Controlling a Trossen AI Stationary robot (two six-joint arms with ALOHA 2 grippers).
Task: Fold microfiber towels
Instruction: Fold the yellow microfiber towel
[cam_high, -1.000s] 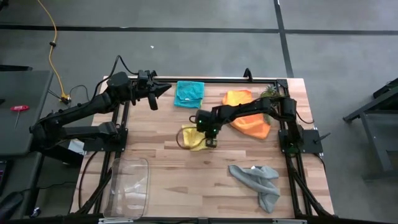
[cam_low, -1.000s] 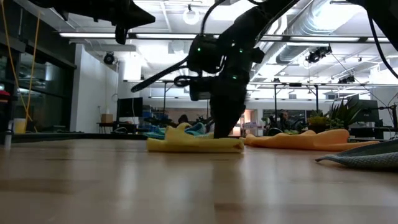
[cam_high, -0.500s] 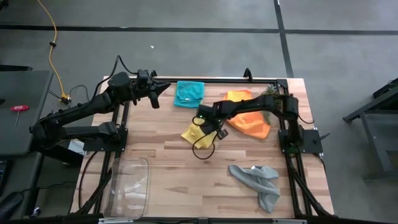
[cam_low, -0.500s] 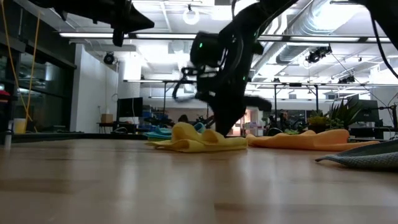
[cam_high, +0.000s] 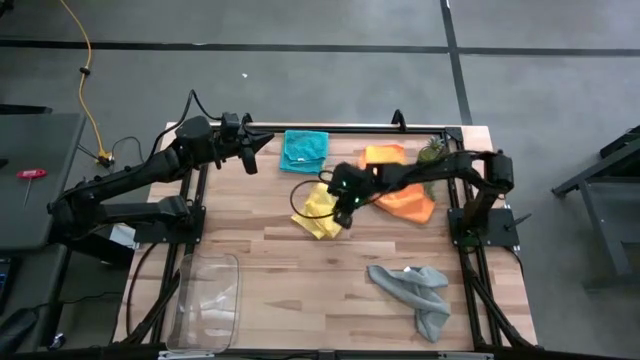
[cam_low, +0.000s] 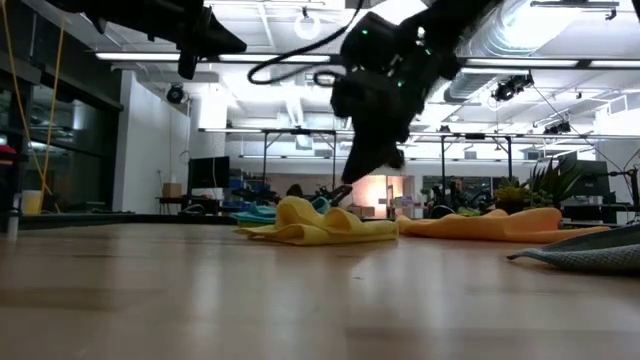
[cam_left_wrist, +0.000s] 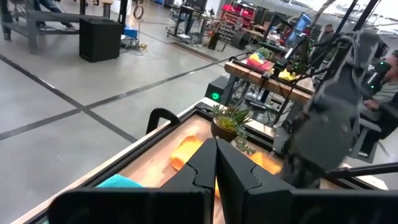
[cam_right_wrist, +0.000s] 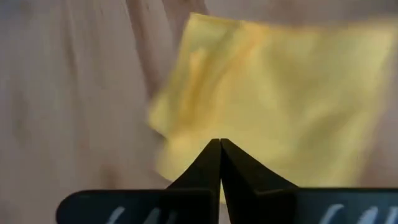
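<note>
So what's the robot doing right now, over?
Right gripper shut, empty, above yellow towel. Left gripper shut, parked at table edge. Towel rumpled. Nothing in the way.

One towel (cam_high: 319, 208) is seen mid-table, another (cam_high: 304, 150) behind it, a third (cam_high: 412, 287) near the front right.

The right arm (cam_high: 420, 178) covers part of the orange towel (cam_high: 405, 203) from above. In the right wrist view the yellow towel (cam_right_wrist: 267, 99) is blurred, its far edge in view

Clear tray (cam_high: 208, 290) near table (cam_high: 280, 290) edge, plant (cam_high: 434, 150) at far corner
</note>
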